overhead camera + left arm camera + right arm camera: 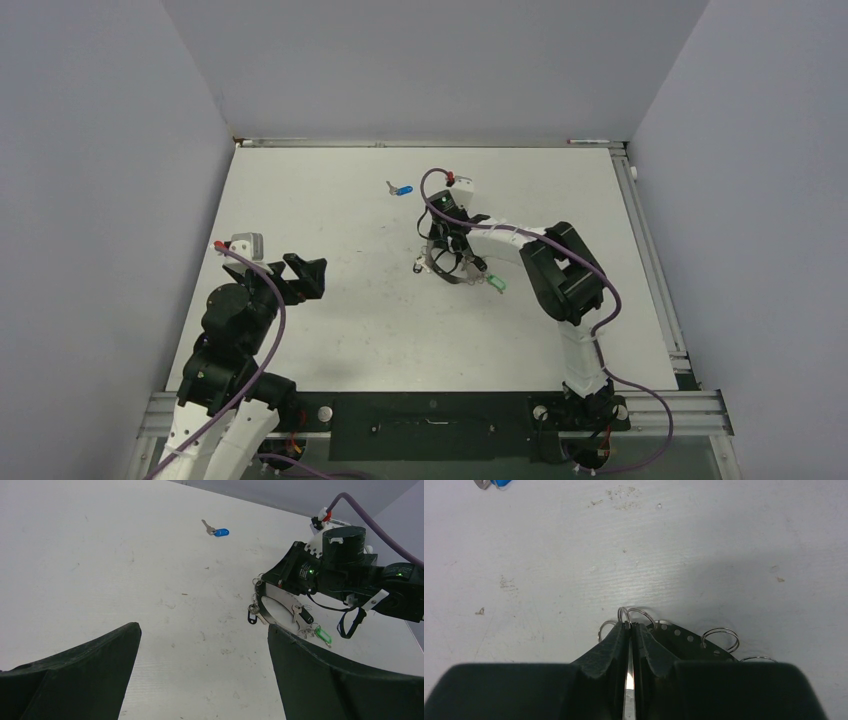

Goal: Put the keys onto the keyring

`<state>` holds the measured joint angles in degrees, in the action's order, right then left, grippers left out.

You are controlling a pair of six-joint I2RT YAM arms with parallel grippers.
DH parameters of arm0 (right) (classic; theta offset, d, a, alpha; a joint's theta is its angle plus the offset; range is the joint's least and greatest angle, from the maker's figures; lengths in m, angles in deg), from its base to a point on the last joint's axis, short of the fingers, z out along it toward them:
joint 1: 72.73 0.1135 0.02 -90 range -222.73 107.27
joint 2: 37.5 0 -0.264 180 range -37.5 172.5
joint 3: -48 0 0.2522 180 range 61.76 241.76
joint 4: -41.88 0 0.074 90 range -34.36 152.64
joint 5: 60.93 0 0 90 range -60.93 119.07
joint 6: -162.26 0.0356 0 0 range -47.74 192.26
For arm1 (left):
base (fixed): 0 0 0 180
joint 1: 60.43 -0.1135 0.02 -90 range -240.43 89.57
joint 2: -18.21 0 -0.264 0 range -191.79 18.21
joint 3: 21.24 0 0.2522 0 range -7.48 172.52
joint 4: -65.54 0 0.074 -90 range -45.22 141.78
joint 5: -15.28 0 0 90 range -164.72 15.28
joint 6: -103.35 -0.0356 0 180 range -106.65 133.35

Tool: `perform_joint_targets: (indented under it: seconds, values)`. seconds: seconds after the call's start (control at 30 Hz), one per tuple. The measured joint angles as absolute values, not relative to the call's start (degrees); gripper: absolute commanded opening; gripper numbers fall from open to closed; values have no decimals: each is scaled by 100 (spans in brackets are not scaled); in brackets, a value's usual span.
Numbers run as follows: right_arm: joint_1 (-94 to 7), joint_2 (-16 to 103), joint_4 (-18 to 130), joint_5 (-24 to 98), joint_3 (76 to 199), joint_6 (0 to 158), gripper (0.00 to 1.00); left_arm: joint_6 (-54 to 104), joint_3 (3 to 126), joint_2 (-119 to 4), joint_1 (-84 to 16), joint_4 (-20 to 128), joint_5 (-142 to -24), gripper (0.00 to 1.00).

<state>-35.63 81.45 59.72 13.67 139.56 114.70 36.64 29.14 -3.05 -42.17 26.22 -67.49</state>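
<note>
The keyring point(447, 274) is a silvery perforated band hoop lying at mid-table, with small split rings point(720, 639) strung along it. My right gripper point(446, 243) reaches down onto it. In the right wrist view the gripper point(630, 626) is shut on a small split ring at the band's point(684, 637) end. A green-capped key point(497, 286) lies by the hoop's near right side, next to loose rings point(322, 634). The blue-capped key point(403, 189) lies alone farther back point(220, 532). My left gripper point(305, 275) hovers open at the left, holding nothing point(202, 630).
Two black-tagged keys point(252, 616) point(302, 614) hang on the hoop point(266, 612). A dark blue strap loop point(350, 625) dangles from the right arm. Grey walls enclose the white table point(330, 330) on three sides, and a metal rail point(650, 250) runs along its right edge.
</note>
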Motion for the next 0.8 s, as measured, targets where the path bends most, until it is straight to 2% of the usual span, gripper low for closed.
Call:
perform_joint_targets:
  seconds: [0.2,0.37,0.47,0.67,0.8]
  values:
    - [-3563,8233,5972,1370,14045,11413,6,3664,2914,-320,-4217,2622,-6752,97]
    - [-3563,8242,5979,1394,14065,11343,17,3664,2914,-329,-4217,2622,-6765,97]
    - [-3563,8294,5972,1442,14115,11325,19,3664,2914,-329,-4217,2624,-6767,97]
    - [-3563,8331,5900,1527,14148,11262,5,3662,2914,-329,-4217,2622,-6769,97]
    - [-3563,8336,5852,1577,14148,11205,5,3664,2914,-329,-4217,2624,-6769,97]
